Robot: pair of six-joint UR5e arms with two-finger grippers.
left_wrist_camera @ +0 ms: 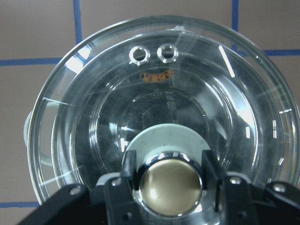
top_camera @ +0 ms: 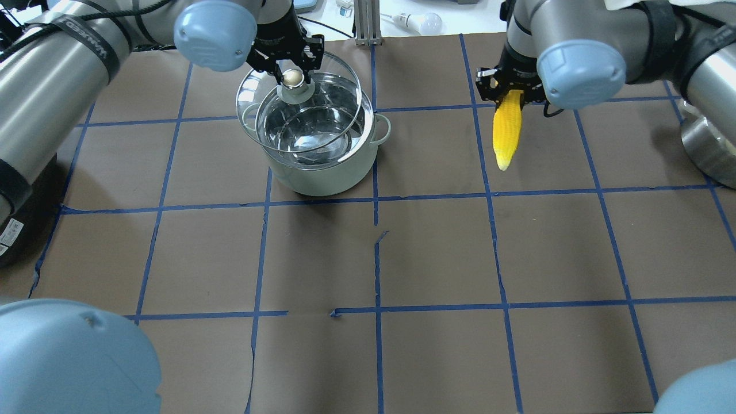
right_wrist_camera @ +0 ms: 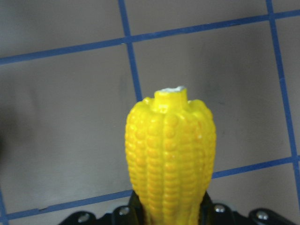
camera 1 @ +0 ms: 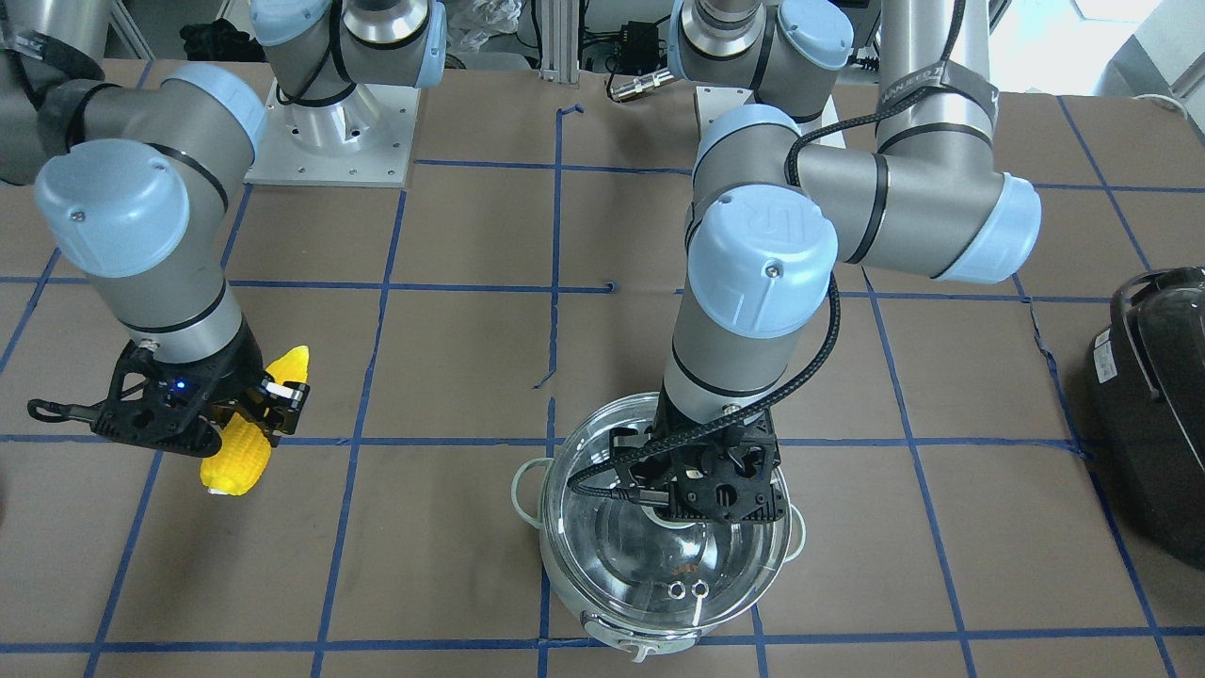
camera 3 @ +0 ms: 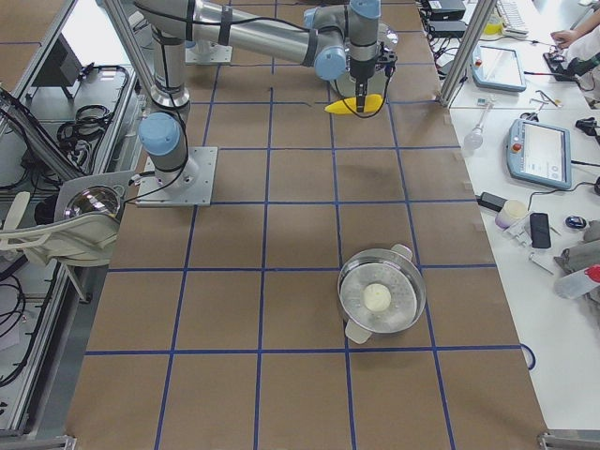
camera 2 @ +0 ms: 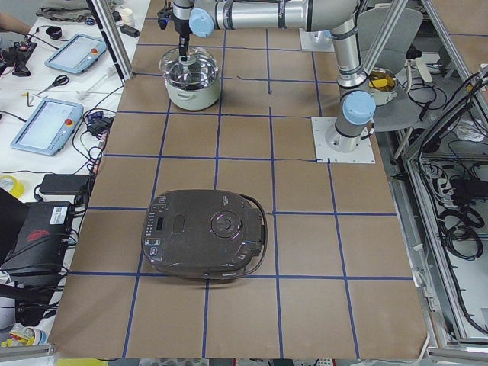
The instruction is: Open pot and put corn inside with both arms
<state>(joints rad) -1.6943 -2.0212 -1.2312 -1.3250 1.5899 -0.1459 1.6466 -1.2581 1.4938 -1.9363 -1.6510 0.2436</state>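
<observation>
Left hand: clenched on the gold knob; the knob is pinched from both sides by the fingers.
Glass lid: carried by its knob alone, raised off the pot and shifted toward the far left corner of the desk; part of it overlaps the pot's mouth.
Pot: set upright near the far edge of the desk, on the left half; bare steel is seen inside through the lid.
Right hand: closed around the corn, gripped around its middle.
Corn, place: held near the far edge, on the right half, well apart from the pot.
Corn, axis: long axis lies roughly level, across the hand's reach; the free end with a pale stub is pointed toward the far edge of the desk.
Hard to make out: the right fingers are mostly cut off by the right wrist view's lower edge. The left fingers are cut off by the wrist view's lower edge.
Cut off: black appliance at the left end of the desk.
</observation>
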